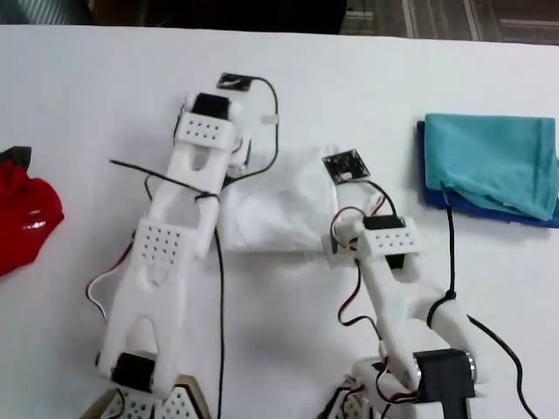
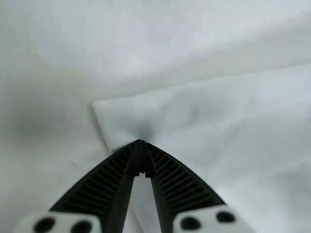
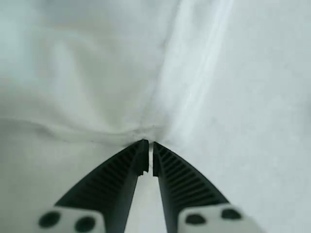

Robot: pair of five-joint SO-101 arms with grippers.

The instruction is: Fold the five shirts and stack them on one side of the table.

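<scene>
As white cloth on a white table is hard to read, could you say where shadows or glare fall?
High view: white shirt nearly merges with table, glare spot on red shirt. Left wrist view: shadow beside the left pincer. Right wrist view: soft crease shadows.

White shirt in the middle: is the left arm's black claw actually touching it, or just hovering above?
Touching. The left wrist view shows the left gripper closed on a corner of the white shirt, the cloth puckering at its tips.
</scene>
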